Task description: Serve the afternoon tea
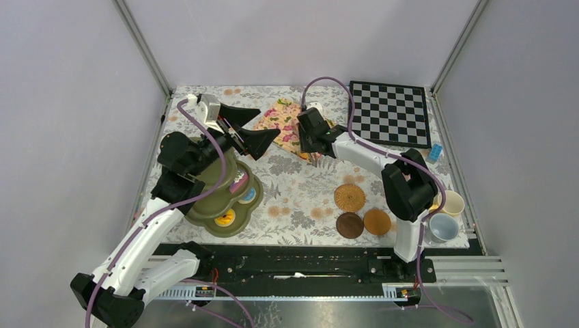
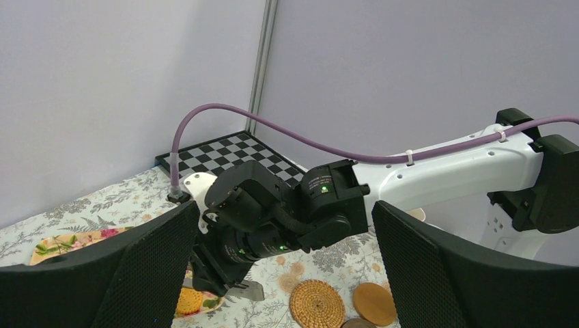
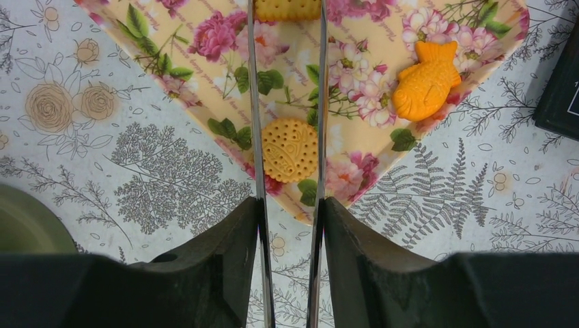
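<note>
A floral plate (image 3: 205, 75) holds a round yellow biscuit (image 3: 290, 149), an orange fish pastry (image 3: 425, 80) and another biscuit (image 3: 287, 8) at the top edge. My right gripper (image 3: 289, 205) is shut on metal tongs (image 3: 258, 137). The tongs' two blades lie close against either side of the round biscuit. In the top view my right gripper (image 1: 311, 147) hangs over the plate (image 1: 280, 119). My left gripper (image 1: 249, 133) stands open and empty in the air beside the olive-green stand (image 1: 205, 212), which carries several pastries (image 1: 225, 219).
Three coasters lie near the right arm's base: woven (image 1: 349, 197), dark brown (image 1: 349, 225), tan (image 1: 377, 221). A yellow mug (image 1: 450, 203) and a pale blue mug (image 1: 442, 227) stand at the right edge. The chessboard (image 1: 389, 113) fills the back right corner.
</note>
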Available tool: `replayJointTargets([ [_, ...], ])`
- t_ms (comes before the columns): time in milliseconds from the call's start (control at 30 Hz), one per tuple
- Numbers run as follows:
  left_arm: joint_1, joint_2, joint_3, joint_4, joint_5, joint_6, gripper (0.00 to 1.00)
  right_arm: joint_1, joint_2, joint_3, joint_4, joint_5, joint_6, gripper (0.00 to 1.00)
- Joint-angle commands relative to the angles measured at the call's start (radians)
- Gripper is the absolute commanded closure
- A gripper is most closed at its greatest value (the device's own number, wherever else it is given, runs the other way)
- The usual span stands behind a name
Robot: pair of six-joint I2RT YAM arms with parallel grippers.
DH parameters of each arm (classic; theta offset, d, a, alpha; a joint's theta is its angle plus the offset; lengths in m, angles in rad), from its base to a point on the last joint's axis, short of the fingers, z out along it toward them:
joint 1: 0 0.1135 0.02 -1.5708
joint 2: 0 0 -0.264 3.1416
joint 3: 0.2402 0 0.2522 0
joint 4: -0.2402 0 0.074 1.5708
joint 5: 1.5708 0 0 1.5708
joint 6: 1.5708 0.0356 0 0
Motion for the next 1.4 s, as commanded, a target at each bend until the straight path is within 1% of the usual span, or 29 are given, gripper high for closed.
replayJointTargets([
  [0,-0.004,-0.015,0.01,0.042,0.016,0.005,0.01,-0.007,-0.09,-0.027,0.065,-0.012,0.01,0.57],
  [233,-0.005,-0.014,0.01,0.042,0.016,0.005,0.01,-0.01,-0.184,-0.096,0.116,0.013,-0.001,0.59],
  [400,-0.005,-0.012,0.01,0.041,0.017,0.004,0.01,-0.029,-0.241,-0.156,0.155,-0.001,0.009,0.6],
  [600,-0.005,-0.012,0.009,0.042,0.015,0.004,0.01,-0.083,-0.296,-0.249,0.217,-0.088,0.059,0.6],
  [833,-0.007,-0.02,0.007,0.039,0.003,0.01,0.01,-0.126,-0.344,-0.319,0.263,-0.176,0.106,0.6],
  [867,-0.006,-0.023,0.006,0.039,-0.003,0.012,0.01,-0.131,-0.349,-0.327,0.298,-0.185,0.114,0.6],
  [1367,-0.007,-0.054,-0.001,0.032,-0.049,0.032,0.01,-0.189,-0.407,-0.396,0.38,-0.304,0.209,0.6],
])
